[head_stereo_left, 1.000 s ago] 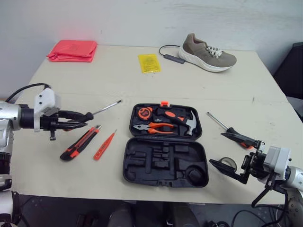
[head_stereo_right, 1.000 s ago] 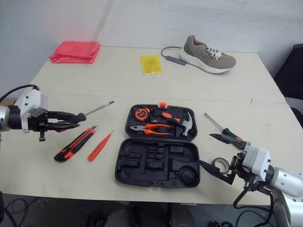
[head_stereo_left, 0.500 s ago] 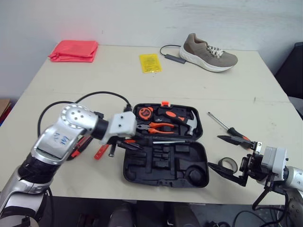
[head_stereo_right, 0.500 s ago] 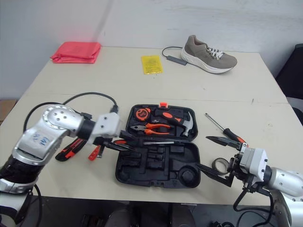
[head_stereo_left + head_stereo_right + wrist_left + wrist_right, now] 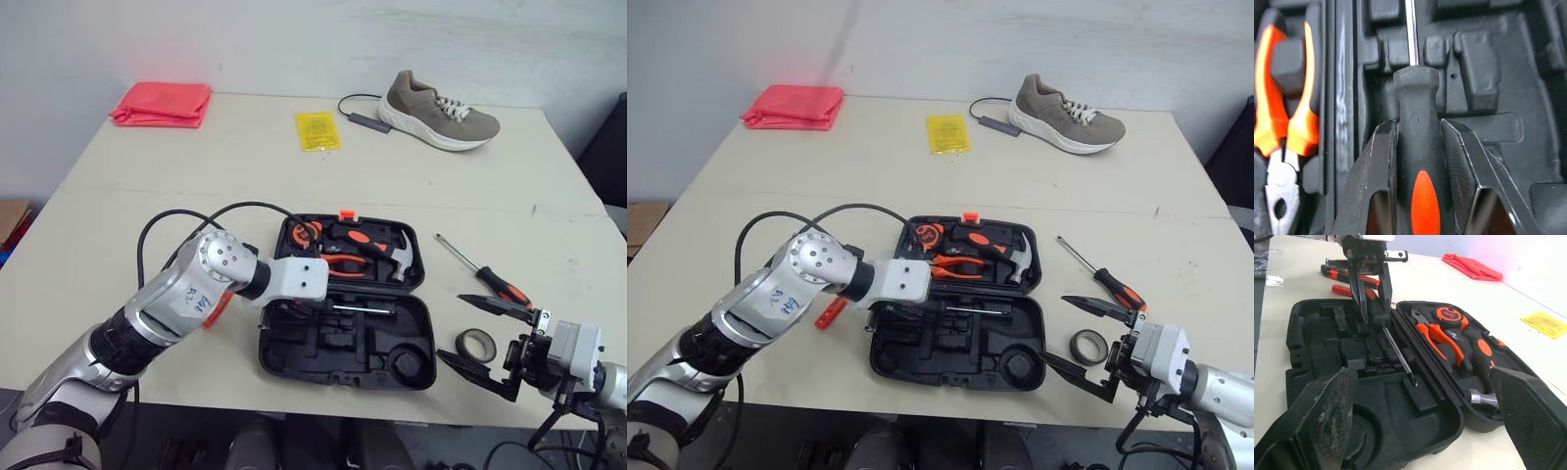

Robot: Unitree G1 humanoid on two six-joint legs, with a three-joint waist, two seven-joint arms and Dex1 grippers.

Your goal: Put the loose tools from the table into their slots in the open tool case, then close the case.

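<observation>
Black-and-orange screwdriver (image 5: 1418, 205): moved into black plastic tool case (image 5: 423, 323).
Left gripper (image 5: 1418, 128): clamped on it.
Steel shaft (image 5: 1398, 355): possibly left askew once released.

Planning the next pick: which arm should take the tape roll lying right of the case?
Right. The right gripper is open beside the tape roll; the left gripper is shut on a screwdriver over the tool case.

- Left arm comes in from the near left, elbow bent, forearm pointing right.
- Left hand (image 5: 1418, 128): fingers clamped on both sides of a screwdriver (image 5: 1417, 98) handle.
- Right hand (image 5: 453, 327): low at the near right, pointing left, fingers spread wide apart.
</observation>
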